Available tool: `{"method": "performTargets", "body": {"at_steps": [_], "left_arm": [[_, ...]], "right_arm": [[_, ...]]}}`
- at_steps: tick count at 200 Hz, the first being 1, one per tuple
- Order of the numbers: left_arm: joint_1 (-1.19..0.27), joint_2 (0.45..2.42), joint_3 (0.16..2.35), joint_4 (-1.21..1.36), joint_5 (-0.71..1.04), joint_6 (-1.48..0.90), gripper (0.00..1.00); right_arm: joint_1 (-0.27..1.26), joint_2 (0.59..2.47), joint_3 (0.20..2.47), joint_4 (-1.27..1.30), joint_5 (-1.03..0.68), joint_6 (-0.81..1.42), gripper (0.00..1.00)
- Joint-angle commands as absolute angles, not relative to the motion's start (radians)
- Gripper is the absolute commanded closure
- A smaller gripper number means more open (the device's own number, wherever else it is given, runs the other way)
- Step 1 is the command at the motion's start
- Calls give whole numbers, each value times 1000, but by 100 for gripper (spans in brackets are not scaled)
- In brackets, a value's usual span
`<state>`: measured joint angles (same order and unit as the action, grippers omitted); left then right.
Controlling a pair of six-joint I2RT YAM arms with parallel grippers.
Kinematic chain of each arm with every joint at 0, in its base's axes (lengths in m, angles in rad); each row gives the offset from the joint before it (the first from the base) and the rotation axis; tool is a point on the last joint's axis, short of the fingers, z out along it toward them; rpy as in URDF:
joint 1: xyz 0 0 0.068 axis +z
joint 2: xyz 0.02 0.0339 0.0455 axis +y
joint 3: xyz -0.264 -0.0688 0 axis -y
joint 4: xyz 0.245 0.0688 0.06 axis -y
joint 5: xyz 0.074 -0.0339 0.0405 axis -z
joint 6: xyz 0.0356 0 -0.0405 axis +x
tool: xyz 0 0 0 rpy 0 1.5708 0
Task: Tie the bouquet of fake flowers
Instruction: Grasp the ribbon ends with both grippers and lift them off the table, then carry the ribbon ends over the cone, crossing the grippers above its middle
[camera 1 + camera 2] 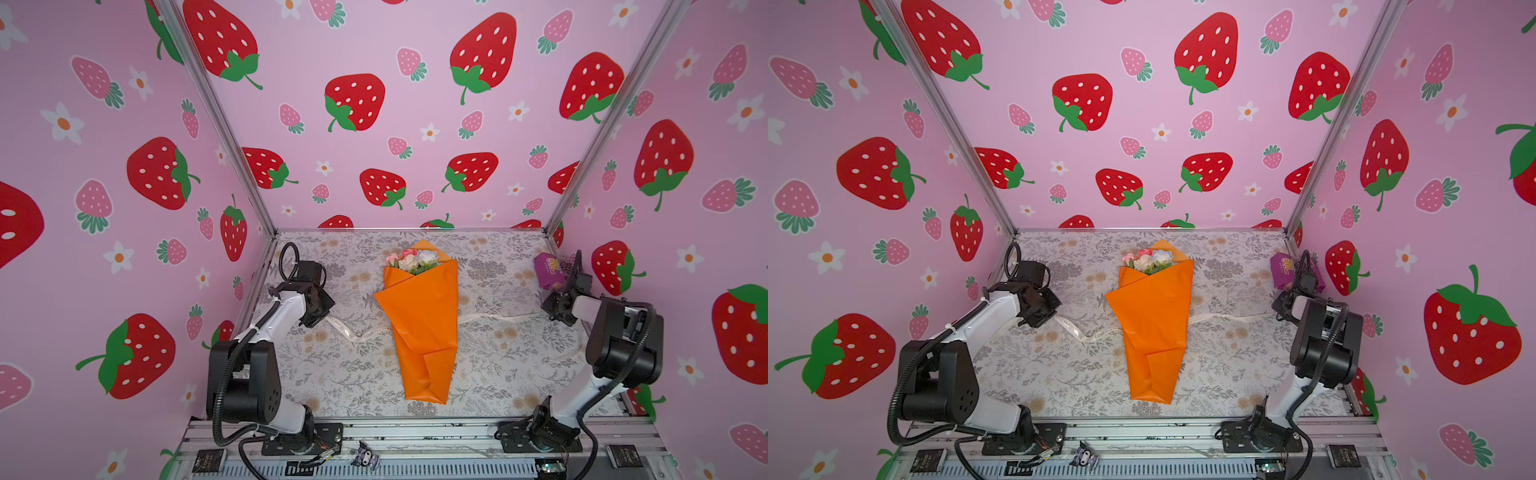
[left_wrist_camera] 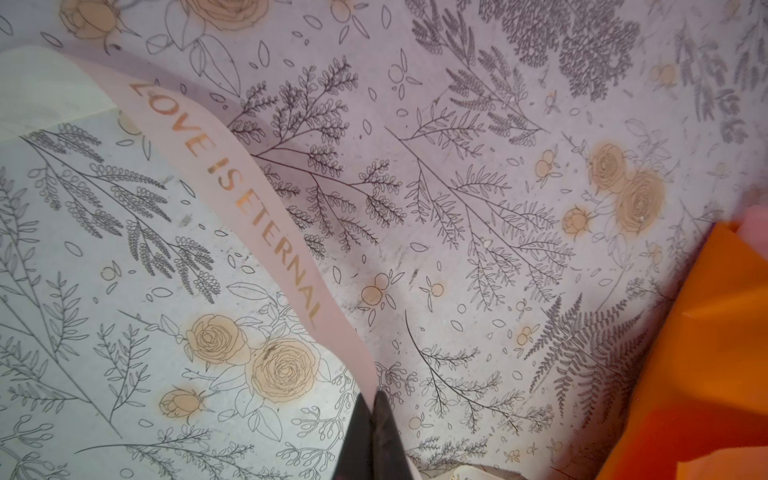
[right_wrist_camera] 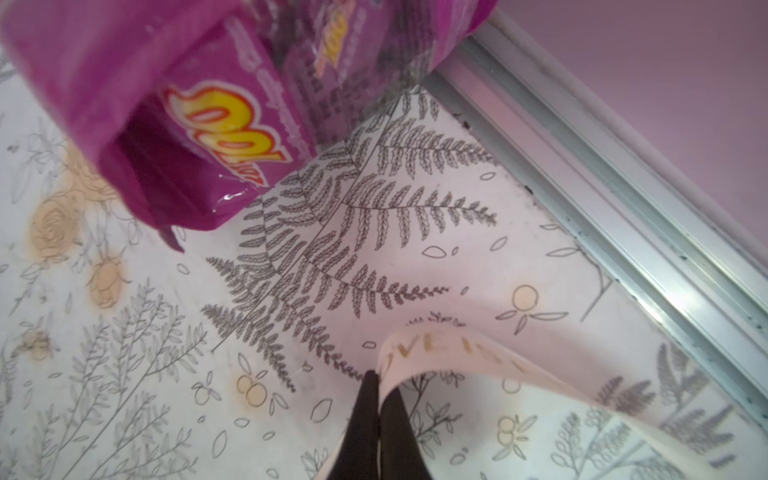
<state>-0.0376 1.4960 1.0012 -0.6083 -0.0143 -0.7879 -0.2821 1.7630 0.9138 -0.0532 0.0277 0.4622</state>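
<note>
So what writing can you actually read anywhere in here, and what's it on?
"LOVE IS ETERNAL": gold letters on the ribbon.
"OOL": yellow letters on the purple packet; its small print is too blurred to read.
Black labels on the front rail: too small to read.
Bouquet: no writing on it.

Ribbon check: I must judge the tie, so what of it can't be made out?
Middle of the ribbon: hidden under the bouquet in both top views.
Its lettering: blurred in the right wrist view.
One stretch: cut off by the frame edge in the left wrist view.
</note>
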Motion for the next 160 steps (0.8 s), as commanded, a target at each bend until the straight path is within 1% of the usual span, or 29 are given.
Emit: {"method": "performTargets", "body": {"at_steps": [1,22,45,59,74,115,129,160], "left_arm": [[-43,1473,1049,-618,-11,-759,100],[-43,1448,1053,-601,8,-734,100],[-58,1405,1047,-565,40,-710,100],[-70,1378,1037,-536,49,-700,100],[-80,1358,1030,-508,81,-696,100],[-131,1323,1044,-471,115,-674,100],[-155,1311,1049,-468,106,-662,100],[-206,1286,1058,-466,86,-626,100]], "right_arm": [[-259,1739,895,-166,26,420,100],[-203,1613,909,-188,46,400,100],[-105,1434,917,-185,92,401,100],[-12,1338,918,-154,107,405,100],[103,1277,941,-129,103,382,100],[358,1292,1031,-81,-58,324,100],[445,1333,1077,-75,-115,301,100],[659,1453,1211,-74,-174,247,100]]}}
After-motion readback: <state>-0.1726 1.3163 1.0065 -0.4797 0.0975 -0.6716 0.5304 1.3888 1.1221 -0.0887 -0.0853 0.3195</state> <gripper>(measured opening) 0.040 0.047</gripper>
